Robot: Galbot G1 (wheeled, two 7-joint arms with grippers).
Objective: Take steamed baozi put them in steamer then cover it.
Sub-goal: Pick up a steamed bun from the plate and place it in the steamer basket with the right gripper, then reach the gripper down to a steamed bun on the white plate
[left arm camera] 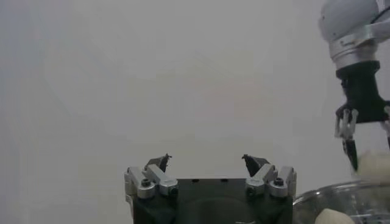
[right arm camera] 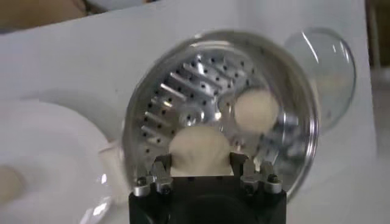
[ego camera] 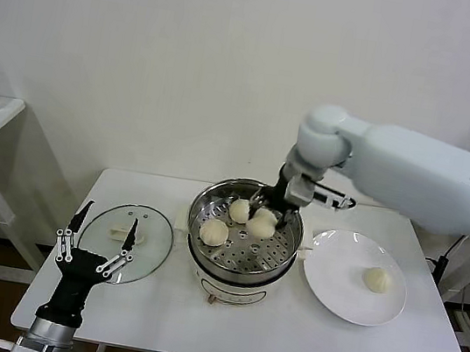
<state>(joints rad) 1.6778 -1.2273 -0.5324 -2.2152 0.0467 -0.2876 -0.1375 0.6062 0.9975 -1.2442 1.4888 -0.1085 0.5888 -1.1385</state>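
Baozi in hand: the right claw (ego camera: 267, 209) is above the steamer (ego camera: 239, 270), its fingers set around a baozi (ego camera: 261, 223) held over the perforated tray; in the right wrist view that bun (right arm camera: 200, 145) fills the gap between the fingers, so the claw reads as gripping it.
Other baozi: two more lie on the tray, one toward the back (ego camera: 239, 210) and one toward the front-left (ego camera: 214, 231); a fourth (ego camera: 376, 279) rests alone on the white plate (ego camera: 333, 288), to the right of the pot.
Handling, baozi: judged soft, light and easily dented; a gentle pinch across the round flanks, below the pleated top, looks safest.
Handling, cover: the glass lid (ego camera: 111, 233) lies flat on the tabletop (ego camera: 282, 334) left of the steamer; judged stiff, smooth and breakable, best taken by its white handle (ego camera: 137, 236).
Left claw: the left claw (ego camera: 94, 243) hovers with fingers spread apart over the near edge of the lid, holding nothing.
Hidden: part of the held bun is blocked by the claw; the left wrist view shows mostly blank wall, with only a sliver of the steamer's rim.
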